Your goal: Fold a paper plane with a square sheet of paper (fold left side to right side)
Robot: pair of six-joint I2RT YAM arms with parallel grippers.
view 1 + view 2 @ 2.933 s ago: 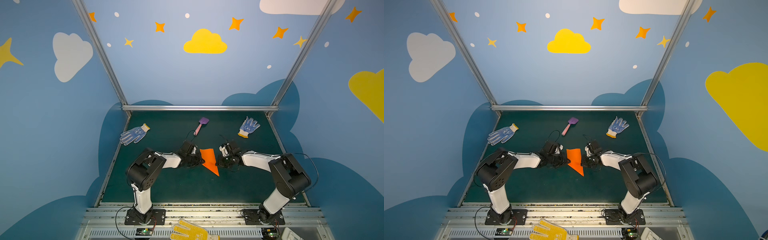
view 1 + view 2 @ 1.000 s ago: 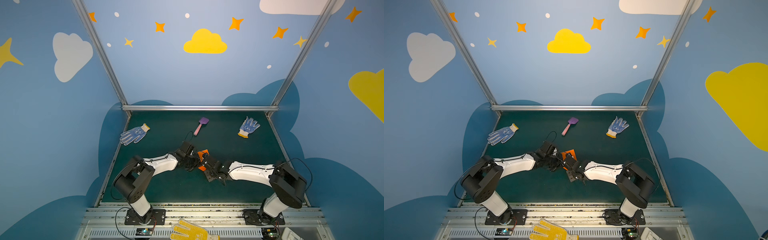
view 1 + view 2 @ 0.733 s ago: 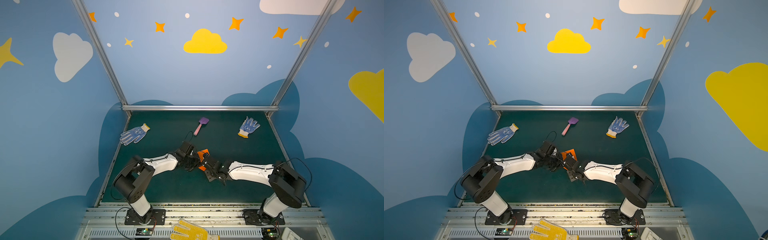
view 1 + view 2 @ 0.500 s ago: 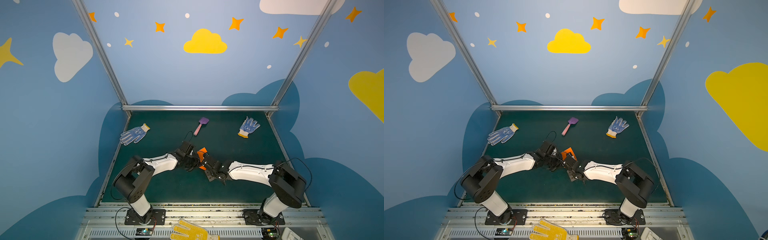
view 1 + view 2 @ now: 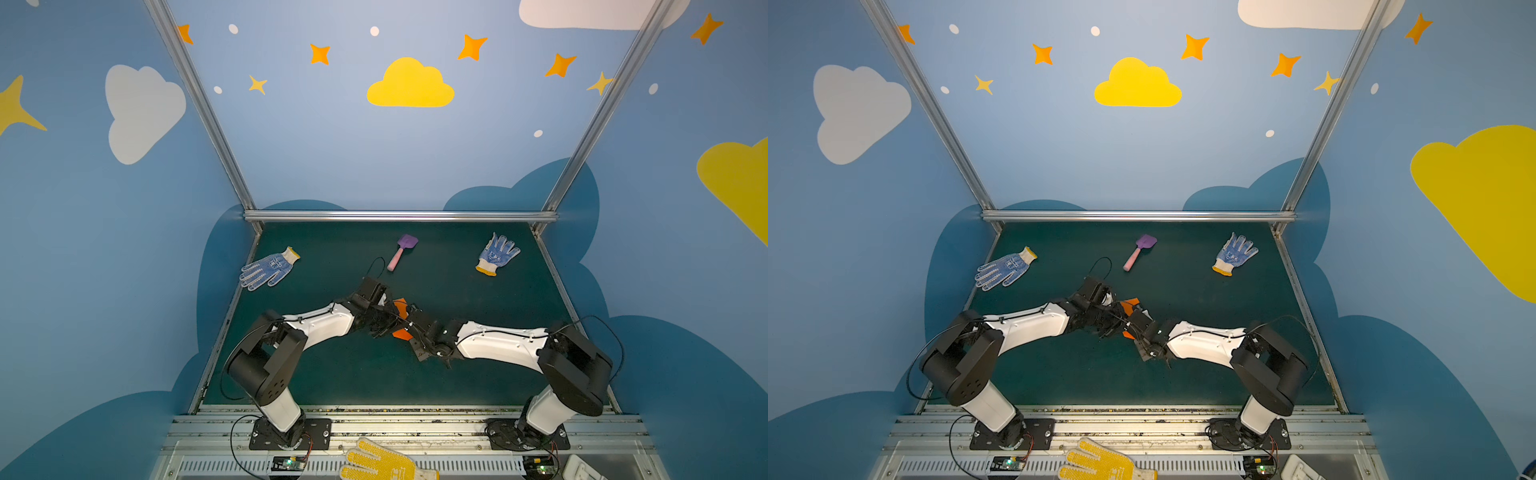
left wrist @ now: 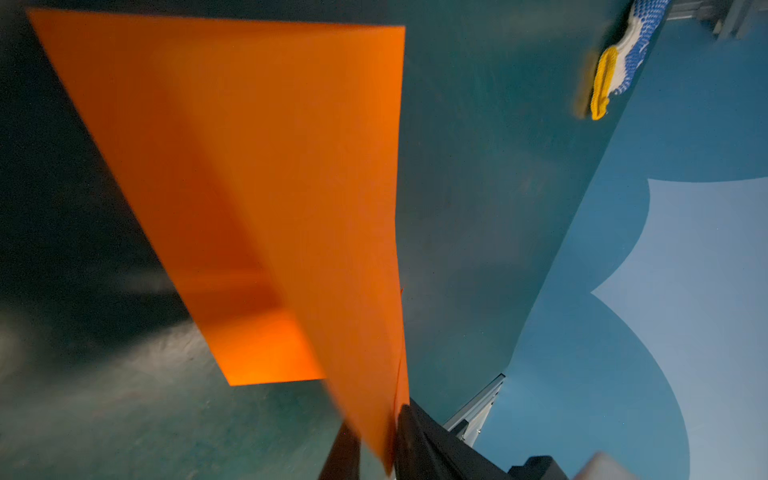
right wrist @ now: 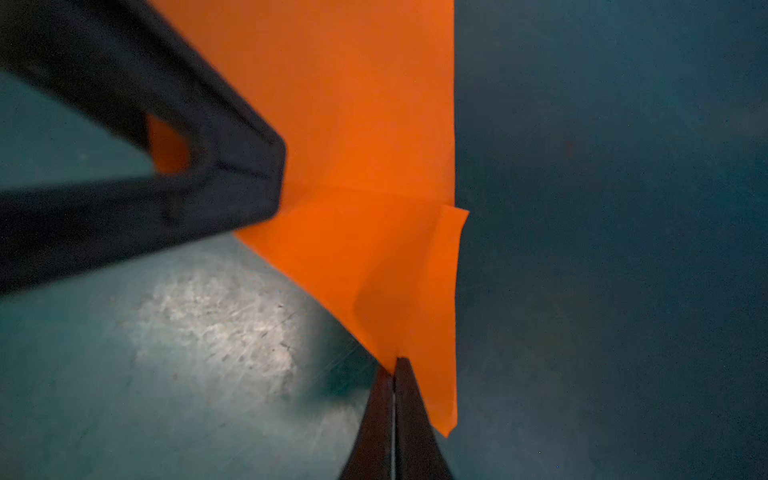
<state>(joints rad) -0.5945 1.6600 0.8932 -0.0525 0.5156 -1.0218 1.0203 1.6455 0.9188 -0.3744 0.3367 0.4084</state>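
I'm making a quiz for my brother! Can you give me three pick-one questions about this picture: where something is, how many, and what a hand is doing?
1. Where is the spatula? A) between the two blue gloves B) in a hand C) on the wall
2. How many gloves are in view? A) one B) two C) three
3. The fingers of the right hand are: A) spread wide B) pressed together C) hidden
Answers: 1 A, it lies between them. 2 C, two blue, one yellow glove in front. 3 B, the right wrist view shows them together at the orange paper's edge.
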